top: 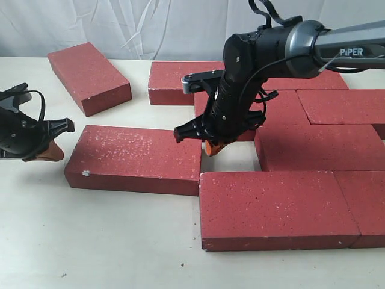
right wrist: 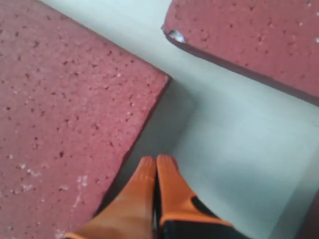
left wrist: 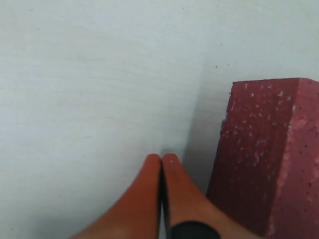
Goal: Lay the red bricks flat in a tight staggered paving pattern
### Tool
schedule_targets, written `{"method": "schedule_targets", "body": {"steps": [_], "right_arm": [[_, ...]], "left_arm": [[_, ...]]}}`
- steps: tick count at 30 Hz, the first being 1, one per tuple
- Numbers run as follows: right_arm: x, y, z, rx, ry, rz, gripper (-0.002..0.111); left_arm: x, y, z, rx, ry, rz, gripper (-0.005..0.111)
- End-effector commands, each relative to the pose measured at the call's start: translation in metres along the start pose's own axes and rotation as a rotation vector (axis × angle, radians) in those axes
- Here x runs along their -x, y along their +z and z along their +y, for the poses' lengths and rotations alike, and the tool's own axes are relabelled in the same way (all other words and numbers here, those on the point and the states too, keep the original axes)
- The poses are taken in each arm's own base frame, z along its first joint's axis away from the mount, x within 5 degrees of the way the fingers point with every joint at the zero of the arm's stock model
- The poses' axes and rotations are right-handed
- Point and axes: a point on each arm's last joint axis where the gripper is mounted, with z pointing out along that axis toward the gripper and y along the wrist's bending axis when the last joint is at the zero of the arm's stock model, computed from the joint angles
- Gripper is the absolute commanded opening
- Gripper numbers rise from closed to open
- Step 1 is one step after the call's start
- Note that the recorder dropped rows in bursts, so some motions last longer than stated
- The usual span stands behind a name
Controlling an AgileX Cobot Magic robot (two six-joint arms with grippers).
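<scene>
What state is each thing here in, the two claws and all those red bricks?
left gripper: shut, empty, beside a brick's end.
right gripper: shut, empty, tips down in a gap between bricks.
angled brick: flat, skewed, apart from the others.
middle brick: flat, not yet closed up against the paving.
paved bricks: flat, packed in staggered rows.

My exterior camera sits high in front of the table [top: 90, 259], angled down toward the white curtain [top: 120, 24], at a middling distance. My landmark is the front-left brick [top: 135, 159]. The left wrist camera hangs close off its left end, looking along the left gripper [left wrist: 162, 160] at tabletop and a brick corner. The right wrist camera looks steeply down past the right gripper [right wrist: 157, 162] into the gap at its right end. The exterior view covers both patches.
</scene>
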Motion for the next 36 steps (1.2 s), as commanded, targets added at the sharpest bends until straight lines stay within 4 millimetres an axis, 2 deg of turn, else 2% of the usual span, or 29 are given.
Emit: {"method": "schedule_targets", "body": {"steps": [1, 20, 24, 32, 36], "right_arm": [[0.003, 0.007, -0.001, 0.016, 0.028, -0.028, -0.001], [0.009, 0.005, 0.001, 0.036, 0.048, -0.087, -0.001], [0.006, -0.009, 0.0, 0.009, 0.018, -0.082, -0.001], [0.004, -0.06, 0.004, 0.004, -0.003, -0.155, -0.001], [0.003, -0.078, 0.006, 0.012, -0.008, -0.198, -0.001]], "left_arm": [[-0.002, 0.0, -0.002, -0.005, 0.002, 0.005, 0.0], [-0.003, 0.0, -0.004, -0.019, -0.01, 0.015, 0.0], [-0.003, 0.0, -0.004, -0.019, -0.01, 0.015, 0.0], [-0.005, 0.001, -0.004, -0.028, -0.01, 0.035, 0.0], [-0.006, 0.001, -0.007, -0.046, -0.029, 0.045, 0.0]]}}
